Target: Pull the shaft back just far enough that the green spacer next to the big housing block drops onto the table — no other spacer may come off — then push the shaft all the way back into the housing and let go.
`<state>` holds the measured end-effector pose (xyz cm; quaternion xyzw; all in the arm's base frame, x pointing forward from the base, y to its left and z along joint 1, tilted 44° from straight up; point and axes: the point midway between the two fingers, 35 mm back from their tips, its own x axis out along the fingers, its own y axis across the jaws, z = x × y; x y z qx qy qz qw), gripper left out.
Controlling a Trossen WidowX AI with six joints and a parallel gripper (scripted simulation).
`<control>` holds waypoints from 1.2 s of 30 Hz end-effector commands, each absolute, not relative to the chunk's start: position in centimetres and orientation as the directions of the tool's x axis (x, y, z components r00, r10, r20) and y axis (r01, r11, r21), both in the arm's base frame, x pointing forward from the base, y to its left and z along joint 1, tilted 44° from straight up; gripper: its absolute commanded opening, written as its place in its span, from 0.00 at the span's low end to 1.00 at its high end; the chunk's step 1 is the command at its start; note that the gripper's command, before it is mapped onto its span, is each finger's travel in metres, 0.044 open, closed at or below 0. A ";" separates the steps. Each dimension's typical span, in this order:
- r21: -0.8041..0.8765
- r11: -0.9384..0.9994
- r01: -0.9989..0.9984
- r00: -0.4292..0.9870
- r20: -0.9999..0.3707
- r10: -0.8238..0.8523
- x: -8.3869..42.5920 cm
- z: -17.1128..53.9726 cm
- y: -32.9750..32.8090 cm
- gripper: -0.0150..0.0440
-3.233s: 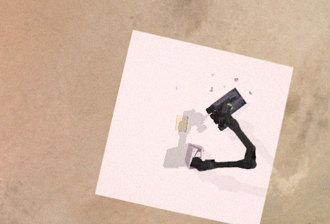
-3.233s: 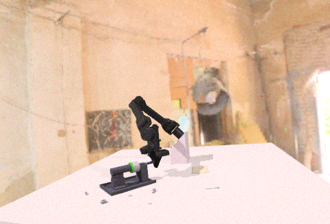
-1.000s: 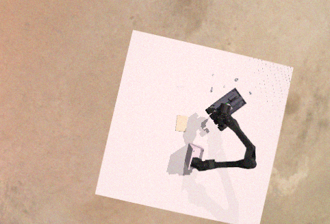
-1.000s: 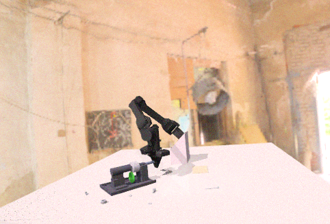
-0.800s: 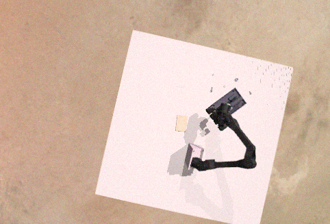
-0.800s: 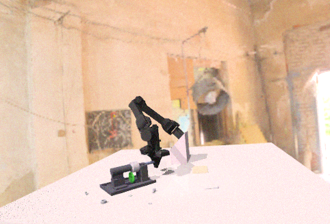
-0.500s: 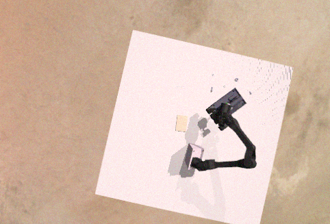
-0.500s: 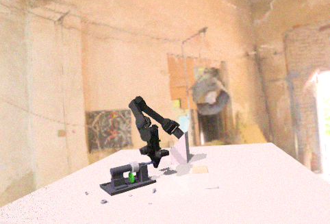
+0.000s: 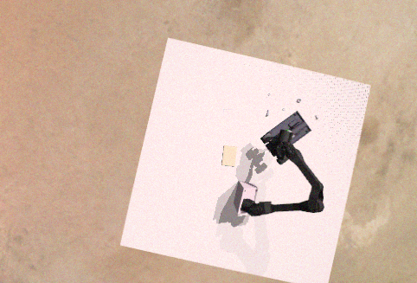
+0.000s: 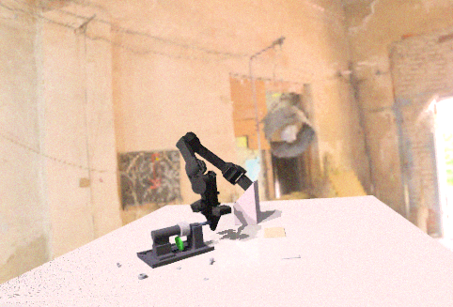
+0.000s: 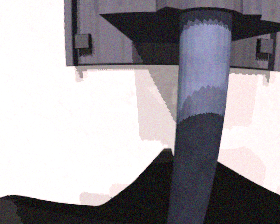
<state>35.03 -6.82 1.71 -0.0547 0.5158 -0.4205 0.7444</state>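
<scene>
My gripper (image 9: 269, 144) (image 10: 213, 224) (image 11: 179, 156) is shut on the shaft (image 11: 205, 65), which runs from the fingers into the dark fixture. In the exterior view the green spacer (image 10: 179, 243) is below the shaft line, low over the fixture's base (image 10: 153, 261), next to the big housing block (image 10: 163, 245). Whether it touches the base or the table is unclear. A white spacer (image 10: 184, 229) is still at shaft height, between the housing and the end post (image 10: 196, 237). In the top view the arm hides most of the shaft and spacers. The wrist view shows no spacer.
A pale yellow pad (image 9: 229, 156) (image 10: 274, 233) lies on the table. A pinkish wedge-shaped block (image 9: 248, 190) (image 10: 245, 207) stands by the arm's base. Several small grey parts, one a nut-like piece (image 9: 298, 100) (image 10: 143, 276), lie around the fixture's far side from the arm.
</scene>
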 end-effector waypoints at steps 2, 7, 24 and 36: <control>-0.510 0.644 0.571 0.121 -0.723 -0.680 35.5 1.9 -6.8 0.25; -0.510 0.644 0.571 0.121 -0.723 -0.680 35.6 2.0 -6.8 0.25; -0.510 0.644 0.571 0.121 -0.723 -0.680 35.9 2.2 -7.0 0.25; -0.511 0.643 0.570 0.119 -0.723 -0.681 35.9 2.2 -7.0 0.25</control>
